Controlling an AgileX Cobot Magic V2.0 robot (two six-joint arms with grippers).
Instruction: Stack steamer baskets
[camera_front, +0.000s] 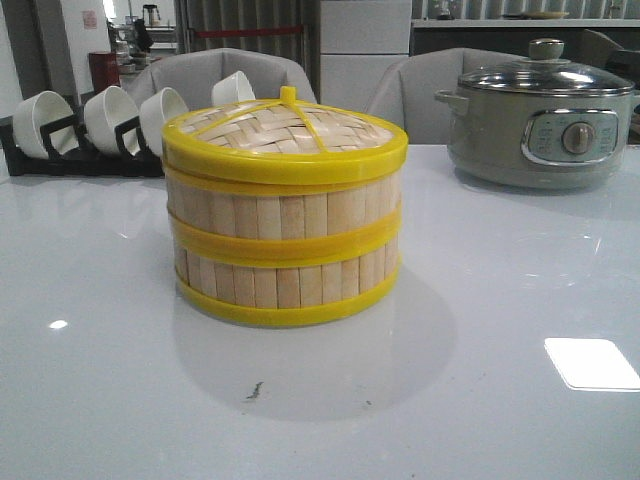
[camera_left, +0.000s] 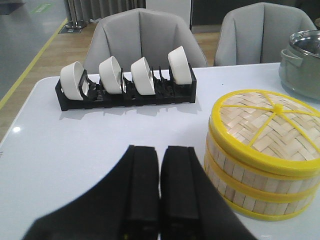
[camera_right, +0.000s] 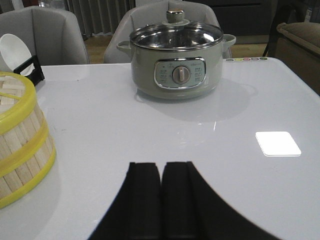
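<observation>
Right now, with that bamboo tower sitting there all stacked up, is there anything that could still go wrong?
Little, I think. The two yellow-rimmed bamboo steamer baskets are stacked with the woven lid on top. The left arm's black fingers, closed and empty, sit close beside the stack; a careless swing might nudge it. The grey-green electric pot and white bowls in their black rack stand clear.
</observation>
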